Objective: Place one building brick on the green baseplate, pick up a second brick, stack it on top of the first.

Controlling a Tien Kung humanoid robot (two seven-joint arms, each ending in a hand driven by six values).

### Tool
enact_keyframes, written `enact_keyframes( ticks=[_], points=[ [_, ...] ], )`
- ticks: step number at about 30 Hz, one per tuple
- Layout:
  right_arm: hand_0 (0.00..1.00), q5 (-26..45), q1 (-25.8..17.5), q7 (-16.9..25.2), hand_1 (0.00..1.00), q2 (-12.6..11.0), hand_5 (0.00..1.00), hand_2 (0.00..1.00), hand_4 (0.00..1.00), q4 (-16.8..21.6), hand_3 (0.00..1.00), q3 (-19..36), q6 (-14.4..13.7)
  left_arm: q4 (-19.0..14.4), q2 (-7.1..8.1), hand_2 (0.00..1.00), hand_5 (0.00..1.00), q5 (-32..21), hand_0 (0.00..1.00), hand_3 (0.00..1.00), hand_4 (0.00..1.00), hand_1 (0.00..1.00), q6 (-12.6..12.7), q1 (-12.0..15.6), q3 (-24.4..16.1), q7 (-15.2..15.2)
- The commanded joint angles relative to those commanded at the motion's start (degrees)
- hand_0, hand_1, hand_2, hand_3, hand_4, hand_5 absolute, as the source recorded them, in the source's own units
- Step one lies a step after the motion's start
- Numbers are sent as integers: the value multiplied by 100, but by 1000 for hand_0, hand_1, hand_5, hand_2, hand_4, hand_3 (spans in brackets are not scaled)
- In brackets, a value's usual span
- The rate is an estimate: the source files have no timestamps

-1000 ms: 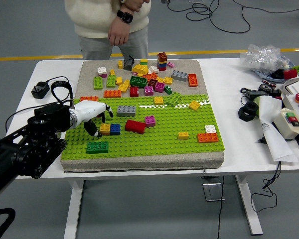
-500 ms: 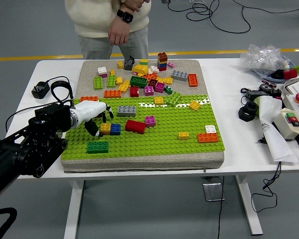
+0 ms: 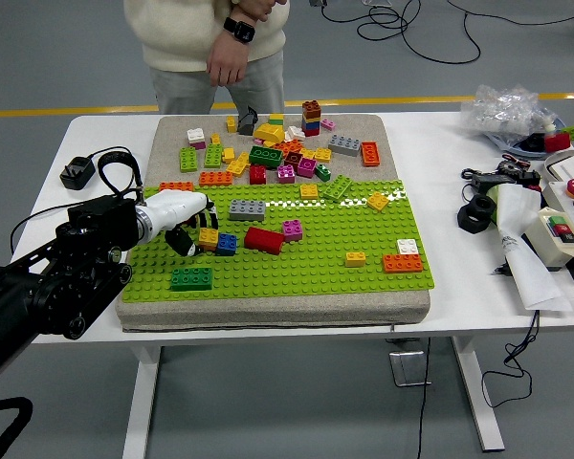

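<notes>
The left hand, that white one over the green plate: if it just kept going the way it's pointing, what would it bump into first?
Most likely the yellow brick right at the left hand's fingertips, with the blue brick just beyond. The red brick comes after. Depth is hard to judge; the fingers may already touch the yellow one.

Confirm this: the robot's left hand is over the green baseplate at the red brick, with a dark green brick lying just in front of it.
Not quite. In the head view the left robot hand is at the yellow brick beside the blue brick, not the red brick. The dark green brick does lie nearer on the green baseplate.
</notes>
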Motion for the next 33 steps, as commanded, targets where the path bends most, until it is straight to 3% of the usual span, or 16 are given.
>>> enact_keyframes(
  ticks=[17,33],
  points=[
    [766,11,-10,2,704,-14,623,737,998,0,751,46,-9,-564,234,518,2,120,639,536,610,529,-280,119,-352,86],
    [766,-33,-34,-15,705,-34,623,738,998,0,751,154,-6,-1425,546,521,2,-107,638,539,615,532,-392,618,-725,115]
  ],
)
